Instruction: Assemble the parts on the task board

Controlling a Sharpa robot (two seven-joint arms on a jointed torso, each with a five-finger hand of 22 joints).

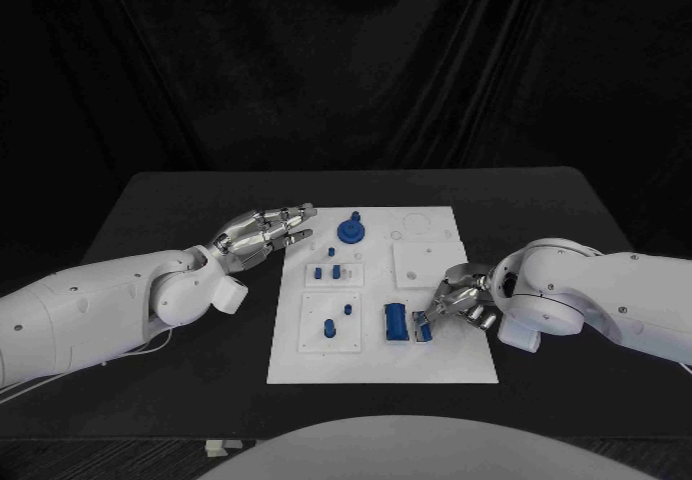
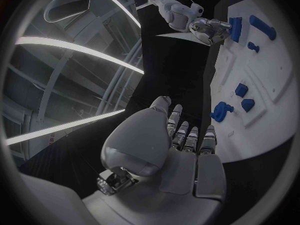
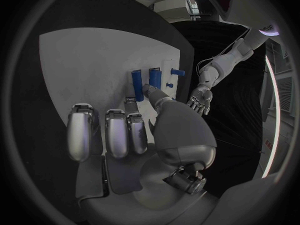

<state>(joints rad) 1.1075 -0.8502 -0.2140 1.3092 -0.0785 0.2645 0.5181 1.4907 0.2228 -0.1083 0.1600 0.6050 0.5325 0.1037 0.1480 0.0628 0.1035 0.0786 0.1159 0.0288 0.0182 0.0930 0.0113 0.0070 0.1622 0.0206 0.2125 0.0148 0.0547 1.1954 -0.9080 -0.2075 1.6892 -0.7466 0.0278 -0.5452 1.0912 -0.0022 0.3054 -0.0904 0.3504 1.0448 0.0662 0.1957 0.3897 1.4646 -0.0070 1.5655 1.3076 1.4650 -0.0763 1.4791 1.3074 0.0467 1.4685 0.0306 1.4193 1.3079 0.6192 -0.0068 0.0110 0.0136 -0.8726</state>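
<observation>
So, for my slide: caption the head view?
The left hand hovers open and the right grips a blue part at the task board.

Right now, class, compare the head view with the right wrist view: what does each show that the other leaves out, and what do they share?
Head view alone: the full task board, its round-based blue part near the far edge, the small blue pegs, and most of the black table.

Right wrist view alone: the right hand from behind, its fingers closed on a blue part.

Shared: the white board, the upright blue block parts by the right hand, and the left hand, open with nothing in it beside the board.
</observation>
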